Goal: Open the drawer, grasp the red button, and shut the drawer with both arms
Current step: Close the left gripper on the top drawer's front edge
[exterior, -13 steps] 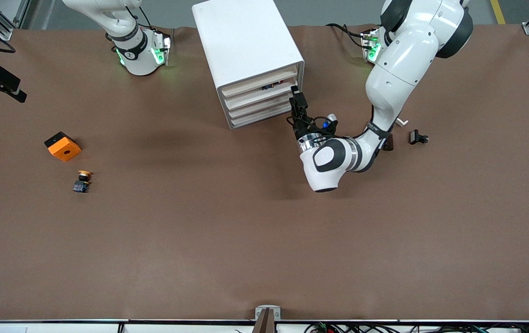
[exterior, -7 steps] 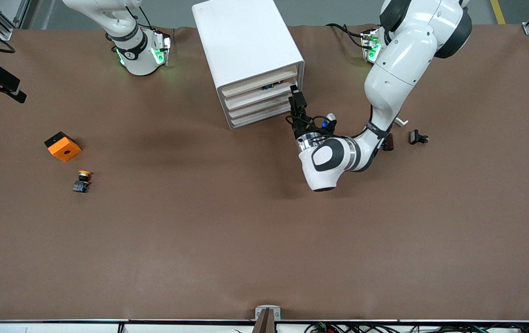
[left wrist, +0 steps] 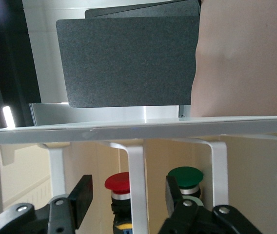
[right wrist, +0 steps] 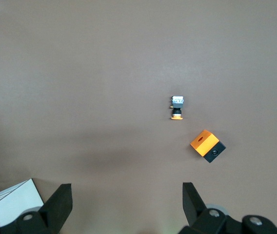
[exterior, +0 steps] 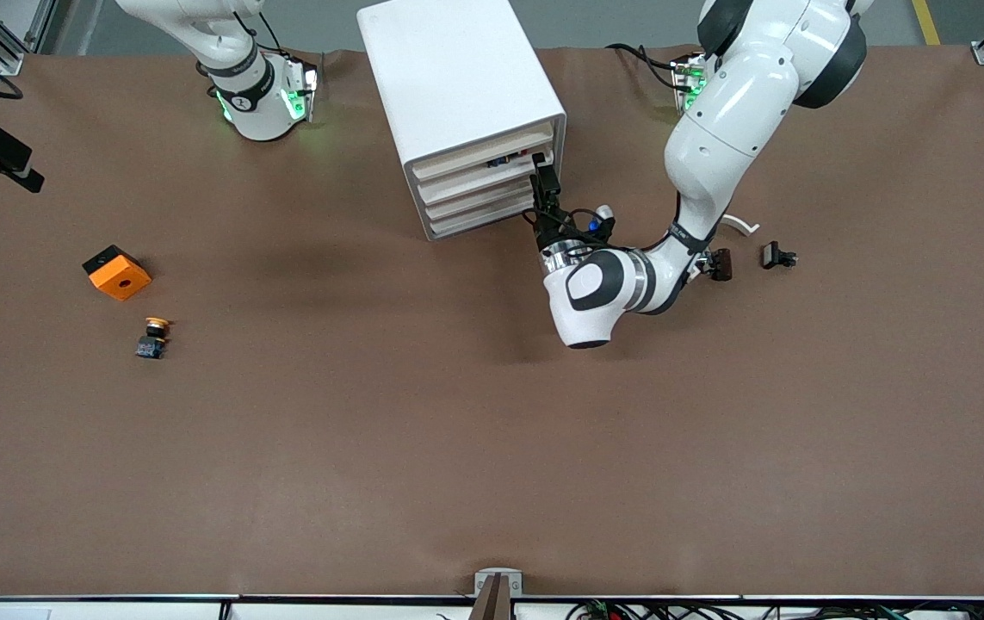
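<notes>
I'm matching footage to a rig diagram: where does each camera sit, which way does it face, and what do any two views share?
Front view: high across the table, facing both arm bases; shows the cabinet and the left gripper at its drawers.
Left wrist view: on the left wrist, looking into a drawer at the red button and green button; own fingers frame it, open.
Right wrist view: on the right wrist, looking down at the table; right gripper open.
Shared: front and right wrist views both show the orange cube and yellow button.
</notes>
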Robot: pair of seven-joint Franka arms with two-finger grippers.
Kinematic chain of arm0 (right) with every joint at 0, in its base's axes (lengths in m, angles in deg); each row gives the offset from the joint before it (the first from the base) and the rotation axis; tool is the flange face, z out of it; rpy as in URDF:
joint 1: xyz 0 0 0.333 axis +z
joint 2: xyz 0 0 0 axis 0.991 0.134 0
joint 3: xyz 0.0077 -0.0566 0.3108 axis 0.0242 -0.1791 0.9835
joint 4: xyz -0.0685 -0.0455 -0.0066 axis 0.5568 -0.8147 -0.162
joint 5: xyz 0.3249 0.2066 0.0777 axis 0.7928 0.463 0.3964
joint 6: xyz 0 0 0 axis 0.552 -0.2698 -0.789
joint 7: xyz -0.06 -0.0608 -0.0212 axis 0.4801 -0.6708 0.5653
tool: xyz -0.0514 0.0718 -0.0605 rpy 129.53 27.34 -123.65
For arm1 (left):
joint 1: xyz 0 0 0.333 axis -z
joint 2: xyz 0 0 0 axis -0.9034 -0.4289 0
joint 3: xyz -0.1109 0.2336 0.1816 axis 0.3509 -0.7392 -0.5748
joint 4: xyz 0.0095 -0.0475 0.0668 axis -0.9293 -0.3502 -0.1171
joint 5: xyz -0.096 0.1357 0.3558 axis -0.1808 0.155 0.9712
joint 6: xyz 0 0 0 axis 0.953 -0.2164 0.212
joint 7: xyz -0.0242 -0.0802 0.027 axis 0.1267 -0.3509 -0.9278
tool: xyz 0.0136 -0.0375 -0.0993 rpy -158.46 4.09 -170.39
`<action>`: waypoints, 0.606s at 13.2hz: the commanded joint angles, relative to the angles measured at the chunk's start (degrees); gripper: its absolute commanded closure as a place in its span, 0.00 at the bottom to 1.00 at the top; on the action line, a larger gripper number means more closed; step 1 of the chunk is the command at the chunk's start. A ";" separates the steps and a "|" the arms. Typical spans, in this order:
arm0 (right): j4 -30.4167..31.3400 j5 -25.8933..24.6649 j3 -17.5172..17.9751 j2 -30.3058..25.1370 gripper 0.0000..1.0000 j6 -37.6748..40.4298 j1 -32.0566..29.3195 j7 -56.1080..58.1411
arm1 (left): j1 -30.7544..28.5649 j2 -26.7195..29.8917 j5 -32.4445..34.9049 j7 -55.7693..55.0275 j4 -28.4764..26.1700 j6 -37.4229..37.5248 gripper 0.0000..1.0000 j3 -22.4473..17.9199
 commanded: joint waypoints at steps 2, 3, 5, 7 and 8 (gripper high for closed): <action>-0.59 0.52 0.34 0.86 0.00 0.50 -1.17 -0.42 | 1.31 0.12 0.07 -1.06 -0.47 -0.41 0.43 -0.58; -0.59 0.61 0.34 0.86 0.00 0.50 -1.26 -0.42 | 1.31 0.29 0.07 -1.24 -0.47 -0.41 0.51 -0.58; -0.50 0.44 0.34 1.21 0.00 0.59 -1.08 -0.42 | 1.31 0.29 0.16 -1.85 -0.55 -0.41 0.66 -0.67; -0.59 0.35 0.34 1.47 0.00 0.50 -1.08 0.36 | 1.31 0.29 1.90 -1.94 -0.47 -0.41 0.83 -0.58; -0.41 0.43 0.34 2.61 0.00 0.07 -1.25 0.28 | 1.31 0.29 2.18 -1.85 -0.47 -0.41 0.91 -0.67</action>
